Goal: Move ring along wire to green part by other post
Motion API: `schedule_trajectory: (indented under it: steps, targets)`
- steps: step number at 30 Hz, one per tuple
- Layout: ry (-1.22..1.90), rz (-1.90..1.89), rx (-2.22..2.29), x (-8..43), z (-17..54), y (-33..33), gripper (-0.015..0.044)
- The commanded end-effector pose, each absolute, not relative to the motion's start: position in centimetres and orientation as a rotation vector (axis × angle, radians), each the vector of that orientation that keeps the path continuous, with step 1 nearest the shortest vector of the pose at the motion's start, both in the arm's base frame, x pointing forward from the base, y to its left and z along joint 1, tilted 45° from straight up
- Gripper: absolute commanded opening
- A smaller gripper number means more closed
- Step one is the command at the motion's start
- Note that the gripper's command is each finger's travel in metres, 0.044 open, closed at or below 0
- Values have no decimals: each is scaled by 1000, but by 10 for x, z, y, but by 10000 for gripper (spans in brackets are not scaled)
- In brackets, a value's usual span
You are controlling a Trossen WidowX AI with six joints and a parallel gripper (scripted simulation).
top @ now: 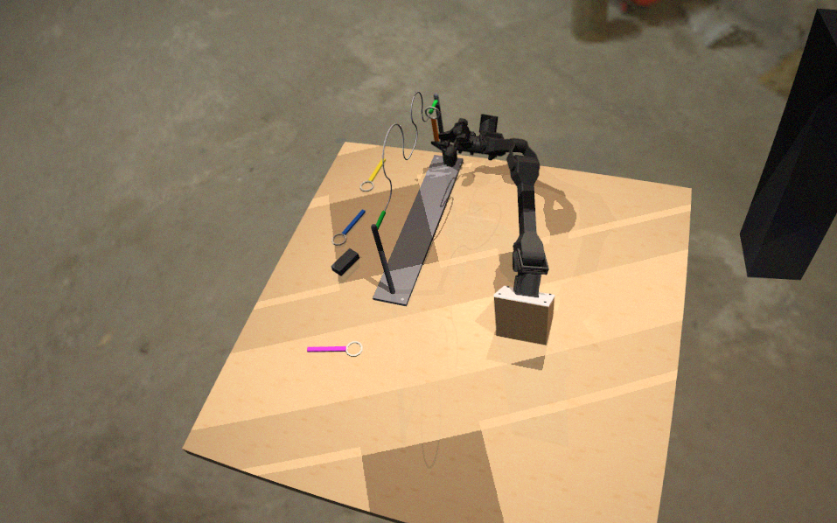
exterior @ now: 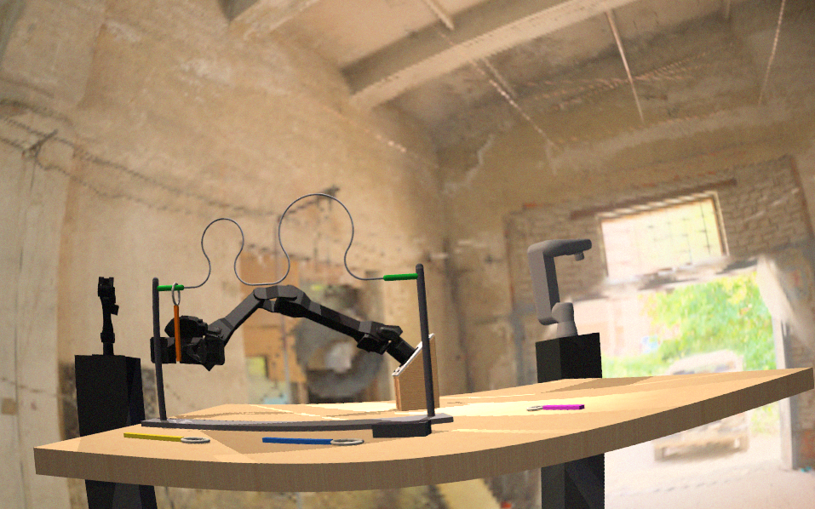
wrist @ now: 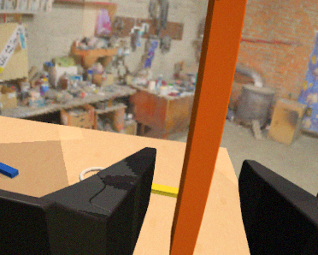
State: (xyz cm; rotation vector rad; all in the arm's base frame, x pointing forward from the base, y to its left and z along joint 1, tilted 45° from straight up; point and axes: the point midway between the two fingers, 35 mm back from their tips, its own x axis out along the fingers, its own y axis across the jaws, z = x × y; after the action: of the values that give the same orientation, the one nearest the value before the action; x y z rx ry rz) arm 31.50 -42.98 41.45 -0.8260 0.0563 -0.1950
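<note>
The ring (top: 431, 118) (exterior: 179, 295) hangs on the green part (top: 434, 103) (exterior: 162, 288) beside the far post (top: 439, 111) (exterior: 157, 328), with the wire through it. Its orange handle (top: 435, 129) (exterior: 176, 332) (wrist: 212, 85) points down. My gripper (top: 438, 138) (exterior: 179, 349) (wrist: 198, 165) is partly open at the handle's lower part. The handle stands between the fingers, with gaps on both sides in the wrist view. The thin grey wire (exterior: 316, 194) loops up and across to the other green part (top: 380, 219) (exterior: 400, 277) at the near post (top: 383, 260) (exterior: 425, 341).
A yellow-handled ring (top: 376, 170) (exterior: 152, 437) (wrist: 165, 190), a blue-handled ring (top: 353, 222) (exterior: 296, 440) (wrist: 2, 168) and a black block (top: 345, 261) (exterior: 400, 430) lie beyond the base plate (top: 421, 220). A magenta-handled ring (top: 325, 349) (exterior: 565, 407) lies apart on the table. The far post stands close beside my gripper.
</note>
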Motion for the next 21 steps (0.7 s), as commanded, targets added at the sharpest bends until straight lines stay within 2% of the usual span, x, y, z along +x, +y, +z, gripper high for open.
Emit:
schedule_trajectory:
  steps: [1,21]
  targets:
    - [61,-199,-816,323,412,-433,160]
    - [60,-199,-815,336,411,-434,160]
